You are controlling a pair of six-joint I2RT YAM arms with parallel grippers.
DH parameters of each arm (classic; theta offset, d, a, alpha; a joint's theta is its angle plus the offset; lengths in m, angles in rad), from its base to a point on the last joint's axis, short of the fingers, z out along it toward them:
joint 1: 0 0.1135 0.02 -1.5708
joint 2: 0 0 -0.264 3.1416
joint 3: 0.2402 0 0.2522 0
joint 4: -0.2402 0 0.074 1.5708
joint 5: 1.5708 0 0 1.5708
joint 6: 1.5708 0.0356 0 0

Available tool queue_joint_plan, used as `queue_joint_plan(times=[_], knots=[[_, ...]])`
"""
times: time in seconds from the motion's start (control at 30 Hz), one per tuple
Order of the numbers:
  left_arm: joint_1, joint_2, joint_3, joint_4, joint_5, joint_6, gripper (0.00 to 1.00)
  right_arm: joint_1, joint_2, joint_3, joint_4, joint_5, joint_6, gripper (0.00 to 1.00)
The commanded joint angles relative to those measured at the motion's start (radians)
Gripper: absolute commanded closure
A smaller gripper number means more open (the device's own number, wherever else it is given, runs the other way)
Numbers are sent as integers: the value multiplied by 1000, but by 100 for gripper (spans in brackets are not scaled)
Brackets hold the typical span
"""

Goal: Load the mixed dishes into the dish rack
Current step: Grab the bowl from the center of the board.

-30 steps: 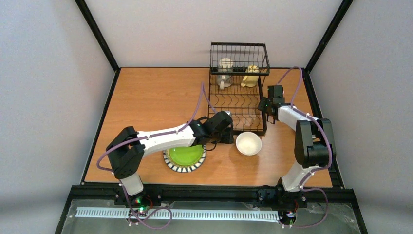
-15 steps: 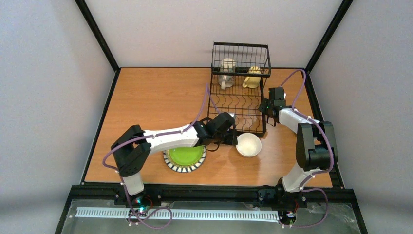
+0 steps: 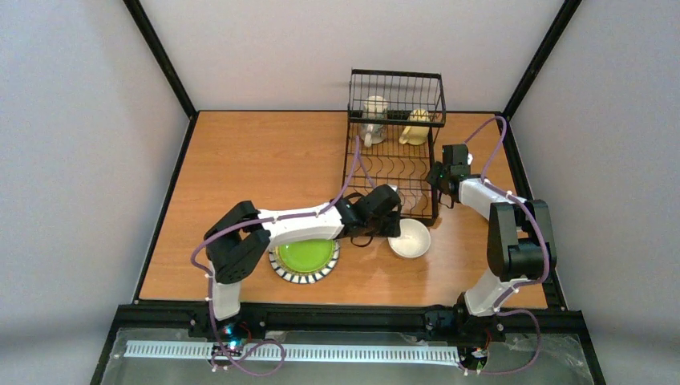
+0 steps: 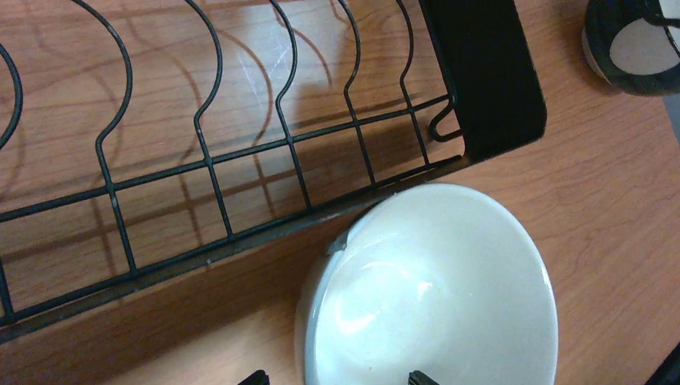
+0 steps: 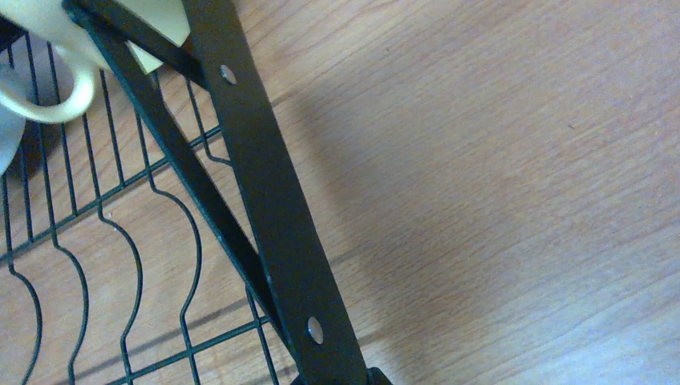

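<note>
Although two mugs [image 3: 371, 119] occupy the dish rack [image 3: 393, 164], loading is unfinished.
Lower centre, bowl [image 3: 410, 239] and plate [image 3: 305, 258] lie outside; left hand [image 3: 393, 227] spread wide, right hand [image 3: 443, 176] state undeterminable.

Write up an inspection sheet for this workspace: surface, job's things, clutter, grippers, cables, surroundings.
Surface: wooden table, light-brown grain.
Job's things: dish rack at the far right; white mug and cream mug in its raised basket; white bowl on the table against the rack's near edge; green plate on the table, partly under the left arm.
Clutter: nothing seen.
Grippers: left gripper open, low over the bowl; right gripper beside the rack's right side, fingers too hidden to judge.
Cables: purple cables loop off both arms.
Surroundings: grey walls, black frame.
</note>
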Motion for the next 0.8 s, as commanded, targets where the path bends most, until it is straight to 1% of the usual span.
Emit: queue_joint_plan(times=[0.0, 0.07, 0.13, 0.17, 0.3, 0.37, 0.43, 0.57, 0.7, 0.77], knots=[[-17, 42, 57, -30, -61, -8, 3, -34, 8, -47, -115, 108, 72, 61], [-17, 54, 65, -41, -75, -18, 5, -34, 7, -48, -113, 105, 69, 57], [-17, 62, 67, -54, -94, -30, 7, -34, 3, -51, -107, 101, 66, 49], [-17, 64, 64, -60, -104, -35, 8, -35, 2, -52, -104, 97, 64, 47], [-17, 69, 60, -70, -138, -48, 16, -34, -10, -58, -97, 97, 62, 44], [-18, 72, 61, -73, -154, -51, 19, -34, -19, -61, -94, 98, 58, 37], [-18, 76, 63, -67, -157, -49, 25, -34, -30, -65, -94, 102, 55, 36], [-20, 87, 69, -57, -151, -42, 39, -34, -51, -64, -96, 109, 46, 34], [-29, 102, 87, -58, -147, -28, 56, -34, -75, -59, -104, 115, 37, 34], [-31, 115, 97, -60, -138, -26, 61, -34, -83, -52, -109, 118, 33, 33]])
